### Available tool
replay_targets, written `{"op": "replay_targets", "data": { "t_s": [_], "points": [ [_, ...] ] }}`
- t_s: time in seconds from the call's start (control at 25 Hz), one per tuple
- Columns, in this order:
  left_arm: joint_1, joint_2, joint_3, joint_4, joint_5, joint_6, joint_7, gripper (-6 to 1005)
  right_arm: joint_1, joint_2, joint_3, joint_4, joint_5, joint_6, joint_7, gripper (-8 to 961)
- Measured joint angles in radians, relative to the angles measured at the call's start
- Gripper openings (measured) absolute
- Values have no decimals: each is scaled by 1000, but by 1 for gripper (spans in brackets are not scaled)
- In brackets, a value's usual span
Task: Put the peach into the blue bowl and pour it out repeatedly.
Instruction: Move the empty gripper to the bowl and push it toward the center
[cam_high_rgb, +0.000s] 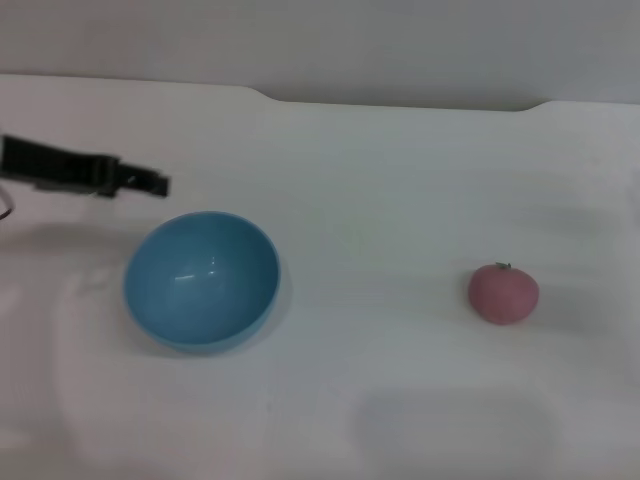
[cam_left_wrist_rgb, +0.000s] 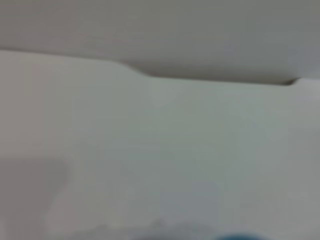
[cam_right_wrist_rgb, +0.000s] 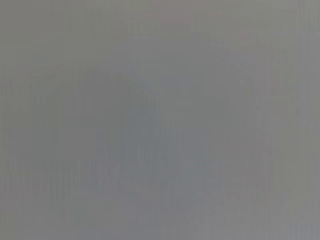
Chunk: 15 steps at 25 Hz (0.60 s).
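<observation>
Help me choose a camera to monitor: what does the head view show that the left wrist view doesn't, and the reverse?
Only the head view shows the peach lying on the table, the whole empty blue bowl, and the left gripper hovering beyond the bowl. The left wrist view adds nothing of its own; just a blue sliver at its edge, probably the bowl. Both show the white table and its notched far edge.

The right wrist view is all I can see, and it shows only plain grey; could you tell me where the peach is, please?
Observer: The peach sits on the white table, on the robot's right, stem up.
Operator: Thank you. Where is the blue bowl?
Observer: The blue bowl stands upright on the robot's left, well apart from the peach, with nothing inside.
Operator: Is either pincer near them?
Observer: The left pincer hovers just beyond the bowl's far rim; the right one is out of sight.
</observation>
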Motion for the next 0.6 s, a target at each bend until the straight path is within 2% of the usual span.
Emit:
{"op": "replay_targets", "data": {
  "t_s": [0.12, 0.32, 0.44, 0.6],
  "points": [
    [50, -34, -15, 160, 90, 88, -57, 801, 10, 0, 0, -2, 1, 20, 0, 644],
    [65, -78, -31, 268, 202, 198, -72, 801, 25, 0, -5, -2, 1, 30, -1, 644],
    [59, -84, -15, 260, 256, 200, -86, 801, 32, 0, -9, -2, -2, 31, -1, 644],
    [45, -83, 8, 211, 265, 169, -94, 800, 39, 0, -12, -2, -3, 31, -1, 644]
  ]
}}
